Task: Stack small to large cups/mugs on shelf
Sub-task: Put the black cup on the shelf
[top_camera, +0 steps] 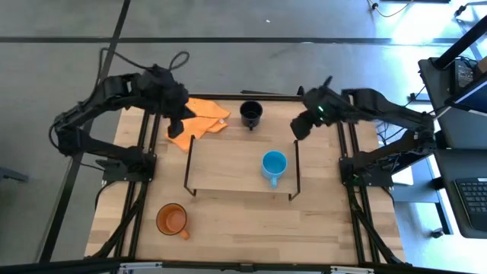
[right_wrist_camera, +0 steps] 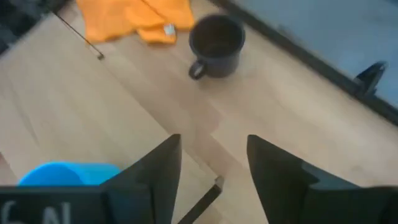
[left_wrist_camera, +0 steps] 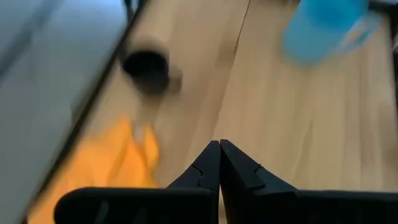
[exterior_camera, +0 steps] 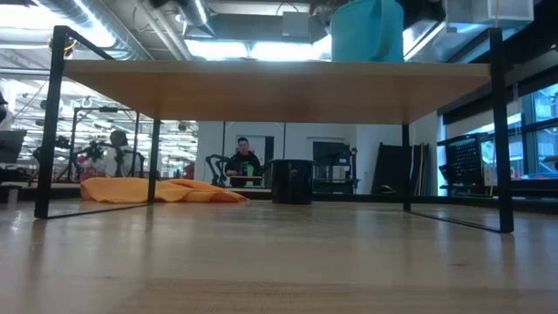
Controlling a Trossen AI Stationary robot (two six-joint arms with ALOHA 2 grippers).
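Note:
The light blue mug stands upright on the shelf, near its right end; it also shows in the low view. The black mug stands on the table behind the shelf. The orange mug stands on the table near the front left. My left gripper is shut and empty, above the orange cloth at the shelf's far left corner. My right gripper is open and empty, above the shelf's far right corner, to the right of the black mug.
The orange cloth lies crumpled on the table at the far left, beside the shelf's black frame. People sit at desks in the room beyond the table. Bare tabletop lies in front of the shelf.

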